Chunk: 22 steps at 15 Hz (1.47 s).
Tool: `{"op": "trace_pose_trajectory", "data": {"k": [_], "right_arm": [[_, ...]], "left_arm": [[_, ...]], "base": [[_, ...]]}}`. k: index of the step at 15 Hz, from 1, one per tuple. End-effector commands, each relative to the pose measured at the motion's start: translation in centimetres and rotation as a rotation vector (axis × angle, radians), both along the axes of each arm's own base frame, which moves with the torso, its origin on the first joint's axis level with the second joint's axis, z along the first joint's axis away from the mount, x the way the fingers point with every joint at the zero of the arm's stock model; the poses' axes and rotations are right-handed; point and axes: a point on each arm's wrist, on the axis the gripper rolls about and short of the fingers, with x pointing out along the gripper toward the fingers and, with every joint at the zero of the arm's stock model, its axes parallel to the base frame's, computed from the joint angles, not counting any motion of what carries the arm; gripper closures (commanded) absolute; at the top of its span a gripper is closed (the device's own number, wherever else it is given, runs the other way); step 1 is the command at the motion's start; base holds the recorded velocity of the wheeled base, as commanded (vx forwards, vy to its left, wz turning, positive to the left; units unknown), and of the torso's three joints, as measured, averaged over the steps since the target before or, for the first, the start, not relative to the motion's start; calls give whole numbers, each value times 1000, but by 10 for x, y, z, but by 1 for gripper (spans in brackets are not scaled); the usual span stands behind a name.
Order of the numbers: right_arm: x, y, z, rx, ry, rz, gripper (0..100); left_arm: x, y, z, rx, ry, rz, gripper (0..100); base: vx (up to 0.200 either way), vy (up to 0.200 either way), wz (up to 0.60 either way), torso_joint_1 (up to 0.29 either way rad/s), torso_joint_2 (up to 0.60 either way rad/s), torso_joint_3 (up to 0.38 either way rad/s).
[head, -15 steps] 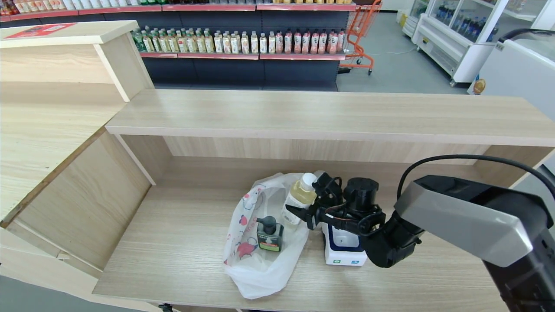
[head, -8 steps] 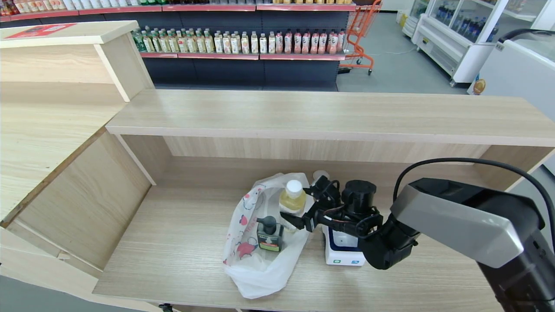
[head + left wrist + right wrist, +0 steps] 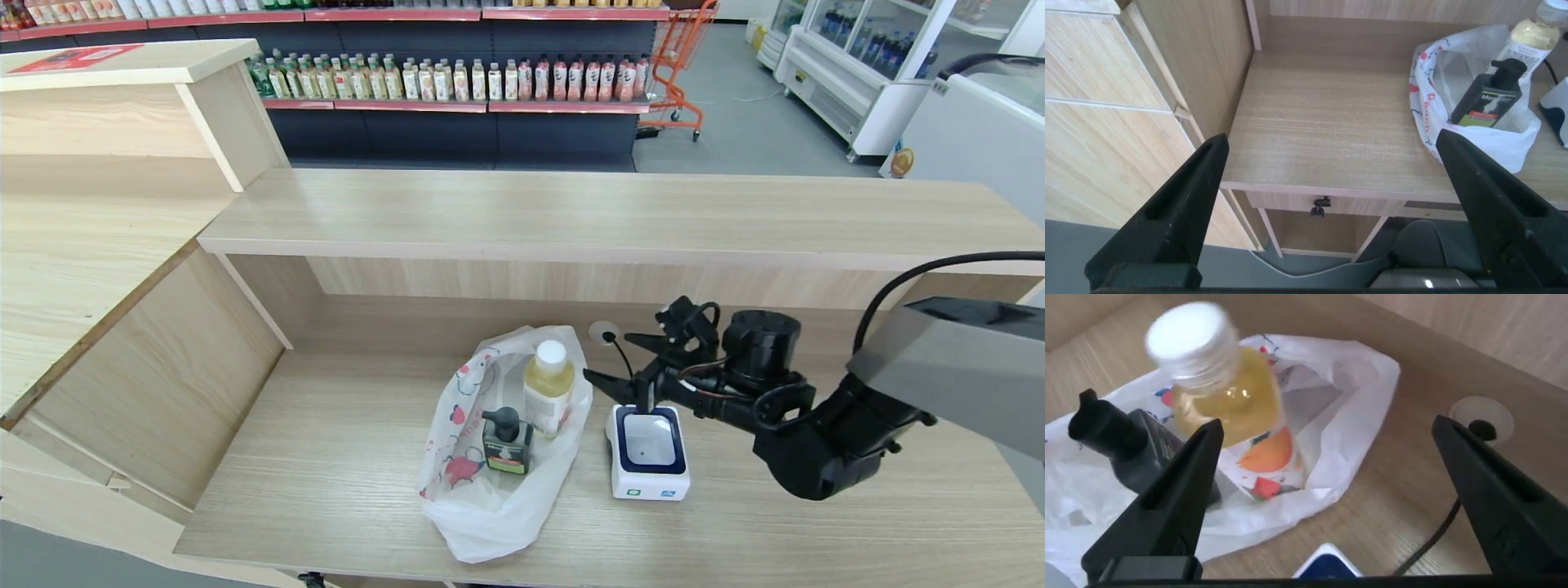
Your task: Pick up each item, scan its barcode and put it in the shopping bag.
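Yellow-filled bottle [image 3: 547,392] stands upright inside the bag [image 3: 482,510], just beside the right gripper [image 3: 606,356], whose fingers gape empty by the scanner [image 3: 647,445]: seemingly bagged.

juice bottle [image 3: 1234,404]: cap blurred | scanner [image 3: 1325,568]: cut by picture edge | pump bottle [image 3: 1127,445]: base hidden in shopping bag [image 3: 1360,388]

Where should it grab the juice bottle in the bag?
Probably just below its white cap, from above on the robot's right: the juice bottle stands upright, the shopping bag wraps its lower body, a black pump bottle crowds its left, and the open right hand is there.
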Motion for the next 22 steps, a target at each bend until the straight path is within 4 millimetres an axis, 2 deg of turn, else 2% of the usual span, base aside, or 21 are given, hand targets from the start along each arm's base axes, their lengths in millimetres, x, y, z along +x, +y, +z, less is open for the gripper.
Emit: {"op": "trace_pose_trajectory", "data": {"k": [1,3,7,8,10,12,13,16,17,19,20,22], "right_arm": [[-30,-28,45,88,2,-50,0],[-56,-48,70,139,-11,-85,0],[-121,-100,89,135,0,-216,0],[-143,-110,103,130,49,-252,0],[-201,-124,122,108,112,-335,0],[-253,-132,111,100,93,-525,0],[-273,-135,101,103,72,-596,0],[-331,-142,49,97,10,-662,0],[-346,-142,38,98,-31,-658,0],[-373,-144,8,56,7,-748,0],[-380,-145,4,71,-52,-784,0],[-383,-145,4,51,-113,-778,0]], "left_arm": [[0,0,0,0,0,1,0],[0,0,0,0,0,1,0],[0,0,0,0,1,0,0],[0,0,0,0,1,0,0],[0,0,0,0,1,1,0],[0,0,0,0,1,0,0],[0,0,0,0,1,1,0],[0,0,0,0,1,1,0],[0,0,0,0,0,0,0],[0,0,0,0,0,0,0],[0,0,0,0,0,0,0],[0,0,0,0,1,1,0]], "base": [[0,0,0,0,0,0],[0,0,0,0,0,0],[0,0,0,0,0,0],[0,0,0,0,0,0],[0,0,0,0,0,0],[0,0,0,0,0,0],[0,0,0,0,0,0],[0,0,0,0,0,0],[0,0,0,0,0,0],[0,0,0,0,0,0],[0,0,0,0,0,0],[0,0,0,0,0,0]]}}
